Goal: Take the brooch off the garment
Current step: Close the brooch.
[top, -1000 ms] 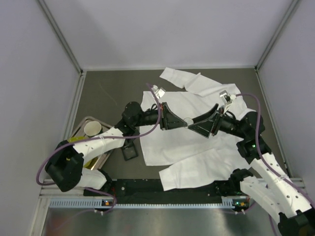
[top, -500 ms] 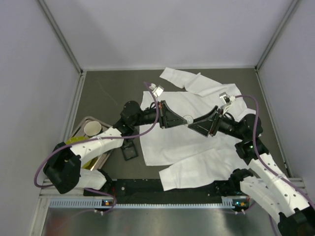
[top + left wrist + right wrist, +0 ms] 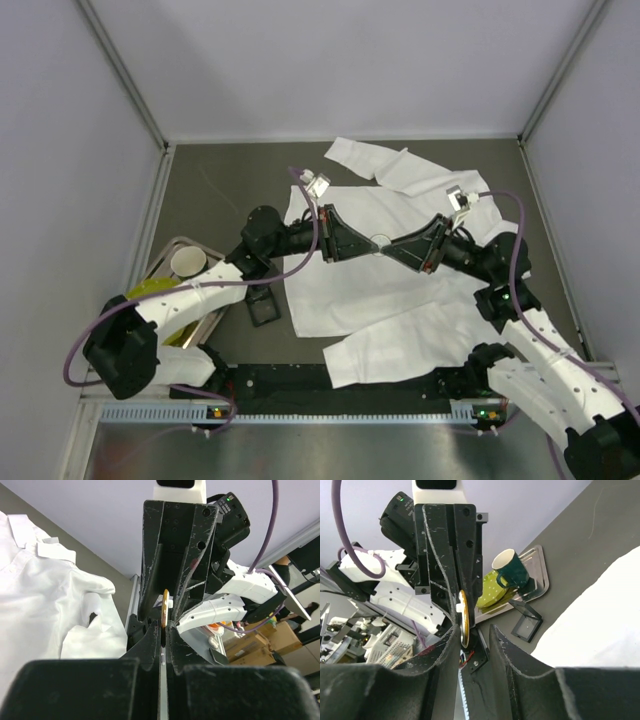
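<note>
The garment (image 3: 340, 290) lies spread on the dark table, a white shirt that also shows in the left wrist view (image 3: 45, 595) and the right wrist view (image 3: 600, 625). Above its chest the two grippers meet tip to tip. The brooch (image 3: 381, 243) is a small round disc with a gold rim. My left gripper (image 3: 372, 247) (image 3: 163, 627) is shut on the edge of the brooch (image 3: 165, 607). My right gripper (image 3: 390, 248) (image 3: 474, 627) stands open around the brooch (image 3: 464, 617), which rests against one finger with a gap to the other. No cloth shows on the brooch.
A metal tray (image 3: 160, 262) at the left holds a dark green cup (image 3: 187, 263) (image 3: 510, 570) and a yellow-green dotted thing (image 3: 492, 592). A small open black case (image 3: 265, 310) (image 3: 527, 627) lies beside the shirt's left edge. Grey walls enclose the table.
My right gripper's jaws have narrowed around the brooch. Both grippers have barely moved, still tip to tip. The left grip is unchanged.
</note>
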`<action>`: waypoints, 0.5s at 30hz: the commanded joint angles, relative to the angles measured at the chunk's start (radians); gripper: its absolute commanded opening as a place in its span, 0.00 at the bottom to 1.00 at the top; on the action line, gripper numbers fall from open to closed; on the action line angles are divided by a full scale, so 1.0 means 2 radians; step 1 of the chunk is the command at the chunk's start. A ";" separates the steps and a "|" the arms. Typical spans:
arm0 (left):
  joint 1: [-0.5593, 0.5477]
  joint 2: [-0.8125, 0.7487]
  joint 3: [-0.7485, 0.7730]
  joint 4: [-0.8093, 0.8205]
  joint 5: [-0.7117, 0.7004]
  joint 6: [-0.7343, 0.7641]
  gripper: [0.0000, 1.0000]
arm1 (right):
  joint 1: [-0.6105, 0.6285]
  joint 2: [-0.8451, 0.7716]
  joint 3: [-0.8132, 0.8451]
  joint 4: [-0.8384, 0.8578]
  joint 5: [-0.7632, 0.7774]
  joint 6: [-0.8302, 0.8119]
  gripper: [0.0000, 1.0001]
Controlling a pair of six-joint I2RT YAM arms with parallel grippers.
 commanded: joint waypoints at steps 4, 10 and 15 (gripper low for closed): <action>-0.019 -0.037 0.038 -0.052 -0.026 0.060 0.00 | -0.003 -0.003 -0.017 0.075 0.017 0.035 0.27; -0.020 -0.036 0.051 -0.084 -0.041 0.066 0.00 | -0.003 -0.011 -0.016 0.065 0.009 0.027 0.45; -0.020 -0.042 0.069 -0.140 -0.083 0.074 0.00 | -0.003 -0.014 -0.023 0.067 0.007 0.025 0.49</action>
